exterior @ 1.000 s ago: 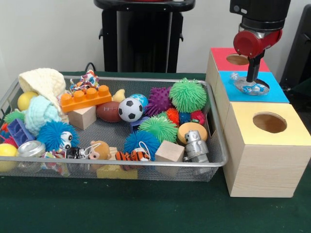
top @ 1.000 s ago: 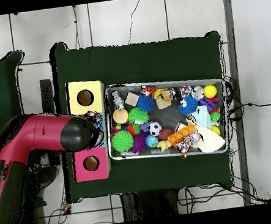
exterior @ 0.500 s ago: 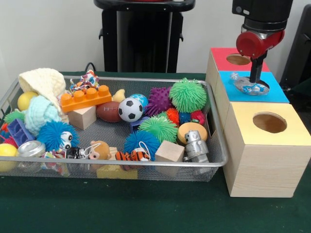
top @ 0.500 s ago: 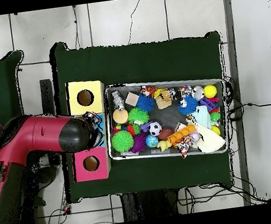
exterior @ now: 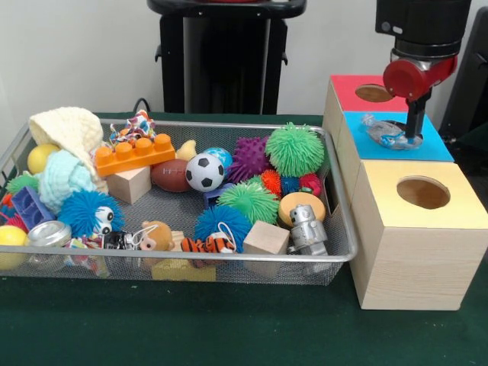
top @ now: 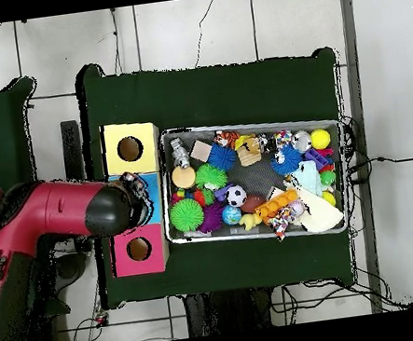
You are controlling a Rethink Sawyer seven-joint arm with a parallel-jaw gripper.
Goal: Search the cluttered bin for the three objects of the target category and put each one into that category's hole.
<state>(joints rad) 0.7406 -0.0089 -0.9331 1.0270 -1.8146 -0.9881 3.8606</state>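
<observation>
One clear plastic toy [exterior: 386,133] lies across the blue box top [exterior: 431,145], its long axis sideways. Your gripper [exterior: 415,137] stands at its right end, apparently touching it; whether it's clamped, you cannot tell.
</observation>
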